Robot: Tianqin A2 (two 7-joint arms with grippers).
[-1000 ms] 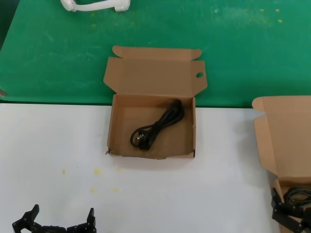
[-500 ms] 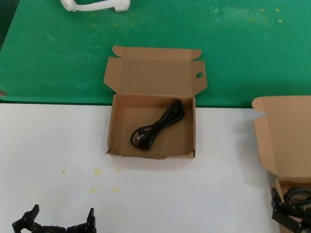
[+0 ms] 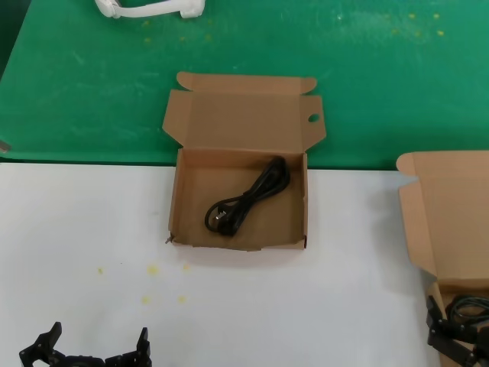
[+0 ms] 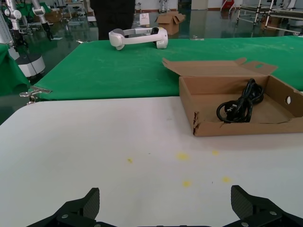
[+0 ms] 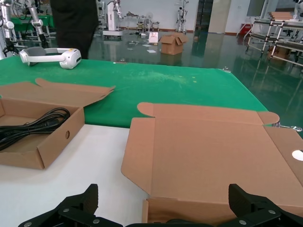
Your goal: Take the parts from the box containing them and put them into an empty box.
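Nothing has moved; both wrist views show left gripper (image 4: 163,208) and right gripper (image 5: 163,208) fingers spread

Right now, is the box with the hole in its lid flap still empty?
No. The box with the hole lies open, and one coiled black cable already rests on its floor.

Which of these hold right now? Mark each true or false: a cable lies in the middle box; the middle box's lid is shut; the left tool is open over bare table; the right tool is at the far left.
1. A black cable lies in the middle box. True.
2. That box's lid is shut. False: it is folded open.
3. The left tool is open over bare white table. True.
4. The right tool is at the far left. False: it is at the right box.
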